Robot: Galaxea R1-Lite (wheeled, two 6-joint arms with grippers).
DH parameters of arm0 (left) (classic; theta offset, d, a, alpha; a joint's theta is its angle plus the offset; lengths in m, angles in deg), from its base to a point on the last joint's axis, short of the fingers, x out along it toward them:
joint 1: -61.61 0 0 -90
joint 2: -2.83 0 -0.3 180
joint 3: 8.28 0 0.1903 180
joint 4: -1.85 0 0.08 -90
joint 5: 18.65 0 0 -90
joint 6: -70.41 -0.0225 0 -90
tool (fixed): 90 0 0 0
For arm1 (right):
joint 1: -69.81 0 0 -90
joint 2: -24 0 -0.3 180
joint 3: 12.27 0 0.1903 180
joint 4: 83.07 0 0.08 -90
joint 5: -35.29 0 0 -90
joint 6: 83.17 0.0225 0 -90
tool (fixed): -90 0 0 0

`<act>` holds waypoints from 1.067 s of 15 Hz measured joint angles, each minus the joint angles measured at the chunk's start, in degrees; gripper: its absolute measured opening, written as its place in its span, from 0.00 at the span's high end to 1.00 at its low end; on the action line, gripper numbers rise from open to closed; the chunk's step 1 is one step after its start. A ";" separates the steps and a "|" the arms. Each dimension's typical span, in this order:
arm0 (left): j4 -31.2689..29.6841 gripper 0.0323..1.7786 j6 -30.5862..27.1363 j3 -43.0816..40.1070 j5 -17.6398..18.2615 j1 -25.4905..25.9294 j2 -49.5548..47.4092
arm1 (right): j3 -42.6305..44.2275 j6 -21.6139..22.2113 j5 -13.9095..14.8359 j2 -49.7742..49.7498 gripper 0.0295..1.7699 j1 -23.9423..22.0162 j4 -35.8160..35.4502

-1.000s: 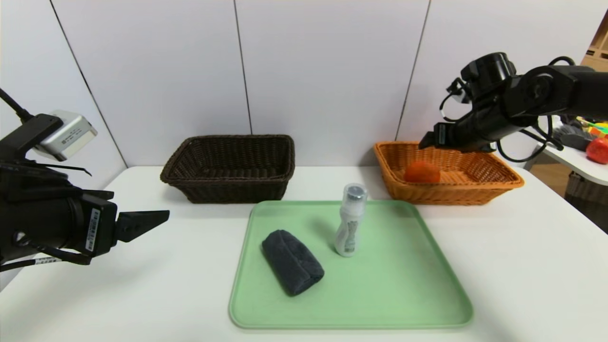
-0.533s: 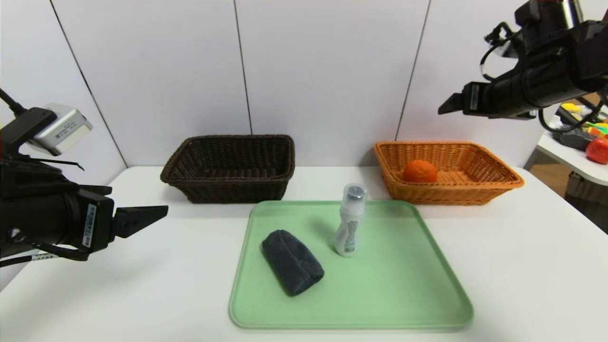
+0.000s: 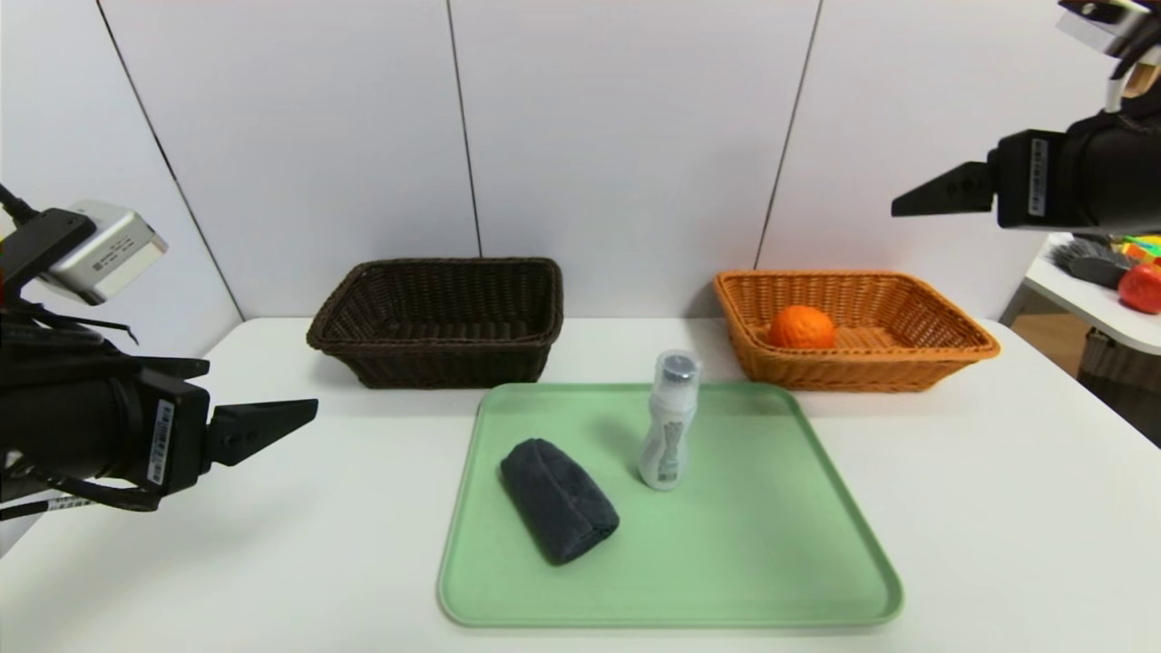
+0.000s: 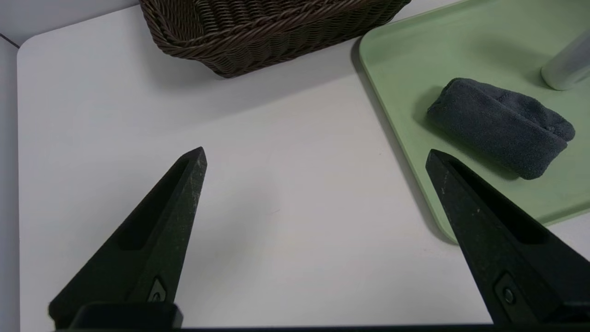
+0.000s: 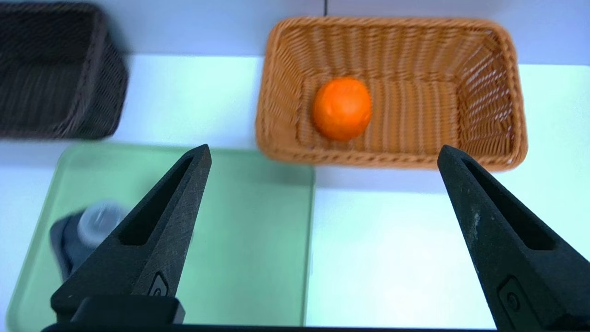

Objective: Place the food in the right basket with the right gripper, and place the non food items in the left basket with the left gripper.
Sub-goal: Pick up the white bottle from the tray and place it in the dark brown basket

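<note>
Orange fruit [image 3: 802, 327] sits inside the orange-tan basket [image 3: 943, 349], toward its left end, well below the right gripper [image 3: 907, 205], which hangs high up w/ fingers spread wide, holding nothing. White bottle [image 3: 669, 421] stands upright on green tray [image 3: 771, 562]; rolled dark cloth [image 3: 558, 499] lies just beside it, to its left, also on tray. Left gripper [image 3: 304, 413] hovers over bare table [image 3: 299, 544] left of tray, fingers apart & empty, cloth well away from its tips. Dark brown basket [image 3: 435, 349] behind tray, nothing seen inside. Red apple [image 3: 1141, 287] on side table at far right
</note>
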 joint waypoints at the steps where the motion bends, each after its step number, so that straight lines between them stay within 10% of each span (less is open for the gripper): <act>1: 0.05 0.05 0.04 -0.37 -0.24 -0.27 -0.37 | -3.44 0.00 0.04 -2.72 0.04 1.41 0.02; 12: -0.80 0.05 0.11 -5.77 -1.22 -1.24 -5.13 | -26.38 0.18 4.44 -17.05 0.04 6.97 -0.45; 16: -9.40 0.05 -0.30 -9.57 2.58 -8.90 -4.80 | -27.92 0.11 4.74 -20.20 0.04 6.79 -0.34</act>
